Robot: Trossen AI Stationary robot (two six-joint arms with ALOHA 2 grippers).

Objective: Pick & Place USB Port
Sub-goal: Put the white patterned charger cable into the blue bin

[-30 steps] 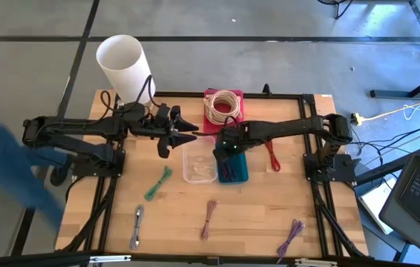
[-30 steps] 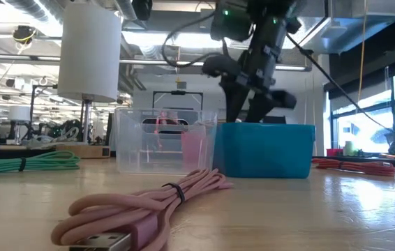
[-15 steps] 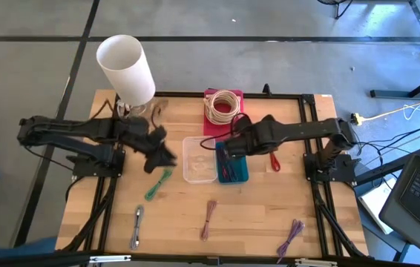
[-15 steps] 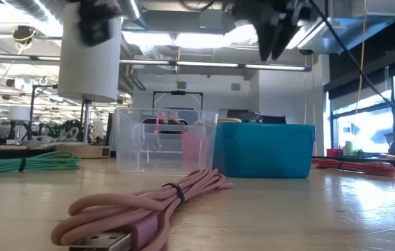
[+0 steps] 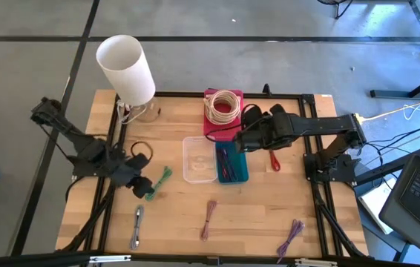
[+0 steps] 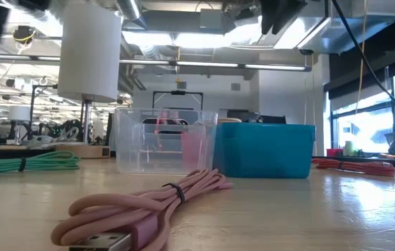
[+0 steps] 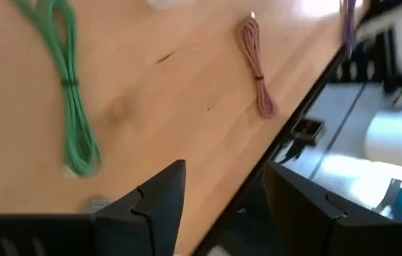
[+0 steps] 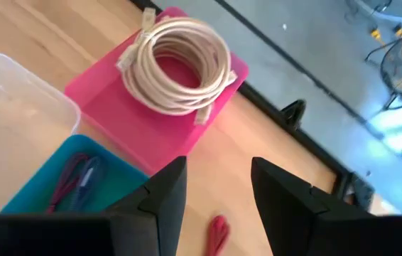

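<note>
My left gripper (image 5: 142,187) (image 7: 222,178) hovers open and empty by the near end of a green coiled cable (image 5: 161,179) (image 7: 69,92) lying flat on the table. My right gripper (image 5: 243,138) (image 8: 219,171) is open and empty, raised over the wood just right of a teal bin (image 5: 232,163) (image 8: 73,181) that holds red and dark cables and a pink tray (image 5: 223,111) (image 8: 151,121) carrying a cream cable coil (image 8: 180,64). Pink (image 5: 209,219) (image 6: 142,209), silver (image 5: 136,226), purple (image 5: 292,236) and red (image 5: 273,158) cables lie loose on the table.
A clear bin (image 5: 199,159) (image 6: 162,139) stands against the teal bin's left side. A white cylinder lamp (image 5: 125,68) rises at the far left corner. Black frame rails (image 5: 310,126) edge the table. Open wood lies between the loose cables along the near edge.
My left gripper has swung from above the clear bin toward the table's near left and down, ending beside the green cable. My right gripper has risen out of the teal bin and drawn back toward the right and far side, leaving the low view's middle.
</note>
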